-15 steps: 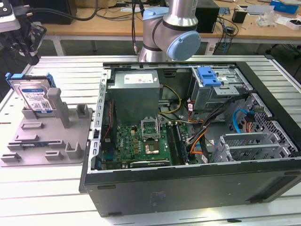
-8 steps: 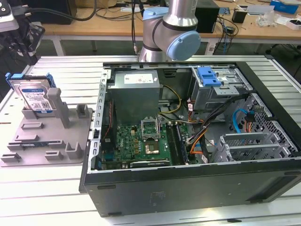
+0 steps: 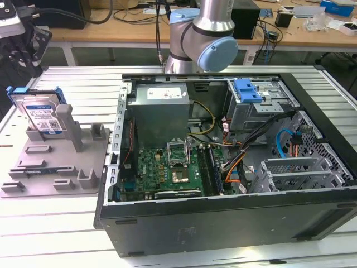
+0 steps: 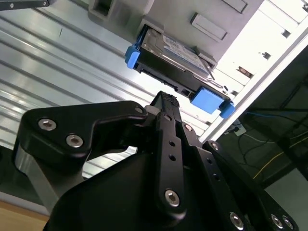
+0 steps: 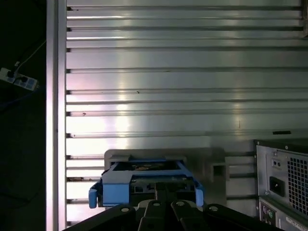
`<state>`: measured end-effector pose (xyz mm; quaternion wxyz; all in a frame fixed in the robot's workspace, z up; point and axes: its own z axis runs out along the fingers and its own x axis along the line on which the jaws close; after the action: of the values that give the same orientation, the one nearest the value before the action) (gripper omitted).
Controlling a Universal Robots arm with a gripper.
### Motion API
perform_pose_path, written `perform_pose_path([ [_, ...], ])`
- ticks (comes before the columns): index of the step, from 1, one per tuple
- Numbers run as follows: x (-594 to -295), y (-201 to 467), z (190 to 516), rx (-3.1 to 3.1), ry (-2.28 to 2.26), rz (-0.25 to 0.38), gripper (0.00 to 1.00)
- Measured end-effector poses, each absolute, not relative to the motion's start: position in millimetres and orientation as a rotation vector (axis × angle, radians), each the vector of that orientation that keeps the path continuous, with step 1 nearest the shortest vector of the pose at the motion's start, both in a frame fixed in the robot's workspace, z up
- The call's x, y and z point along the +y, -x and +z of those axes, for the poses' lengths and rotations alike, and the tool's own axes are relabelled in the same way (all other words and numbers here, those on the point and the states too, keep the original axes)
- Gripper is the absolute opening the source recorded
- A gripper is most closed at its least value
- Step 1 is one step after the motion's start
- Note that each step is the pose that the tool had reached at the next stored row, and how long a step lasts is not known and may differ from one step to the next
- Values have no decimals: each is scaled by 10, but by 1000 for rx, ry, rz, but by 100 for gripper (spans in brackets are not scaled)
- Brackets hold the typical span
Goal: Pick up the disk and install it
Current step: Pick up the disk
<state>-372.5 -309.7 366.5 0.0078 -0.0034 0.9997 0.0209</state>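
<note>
Surface: a ribbed aluminium table [image 3: 56, 234] fills the exterior view. Wooden benches [image 3: 95, 30] with cables and small gear run along the top of the frame. The robot arm [image 3: 201, 33] rises at top centre.

Containers:
- An open black computer case [image 3: 223, 223] lies on its side across the centre and right. Inside it:
  - a grey power-supply box [image 3: 162, 111], upper middle
  - a green motherboard [image 3: 173, 164] below that box
  - a metal cage [image 3: 268, 109] topped by a blue latch piece [image 3: 248, 92], upper right
  - loose coloured cables [image 3: 234, 162] between them
- A grey moulded holder [image 3: 61, 162] sits at the left of the frame, just beside the case.

Task item: the disk [image 3: 40, 111] stands on edge in the holder's far corner, upper left of the exterior view, label facing out. It is well apart from the case.

Tool: in both wrist views the black gripper [image 4: 166, 98] [image 5: 161, 195] looks pressed together and holds nothing. Its tip is very near the blue-railed edge of the disk [image 4: 173, 53] [image 5: 130, 185]. Whether they touch cannot be told.
</note>
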Motion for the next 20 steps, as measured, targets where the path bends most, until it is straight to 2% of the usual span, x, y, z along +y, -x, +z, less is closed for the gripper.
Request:
perform_pose_path([
  [5,-3097,3736,3664,3125,151,66,11],
  [8,-3097,3744,3664,3122,222,67,29],
  [9,-3097,3748,3664,3121,246,67,29],
  [12,-3097,3757,3664,3118,298,67,48],
  [20,-3097,3795,3664,3098,481,66,48],
])
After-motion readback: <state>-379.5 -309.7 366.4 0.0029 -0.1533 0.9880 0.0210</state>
